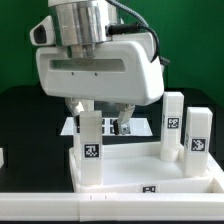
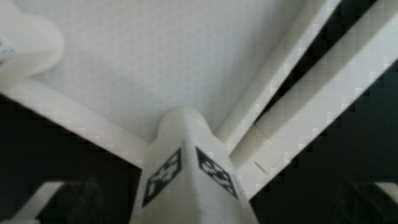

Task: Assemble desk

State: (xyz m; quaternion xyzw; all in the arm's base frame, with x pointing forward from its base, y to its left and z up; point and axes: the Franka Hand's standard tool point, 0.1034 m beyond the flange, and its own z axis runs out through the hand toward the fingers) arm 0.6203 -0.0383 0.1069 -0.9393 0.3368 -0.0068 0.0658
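Directly beneath the gripper stands 1 white leg, not clasped

Two legs block panel's ext-right side; centre open.

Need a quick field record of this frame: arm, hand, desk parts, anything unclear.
arm: over the desk panel, wrist pointing down
hand: behind the top of the front leg; fingers dark, partly hidden
hand state: open; not clasping the leg
front leg: upright at the panel's corner on the exterior view's left, tag facing camera; seen from above in the wrist view
other legs: two upright at the exterior view's right, one behind the front leg
panel: white, rimmed, lying flat
unclear: whether any leg is fully seated
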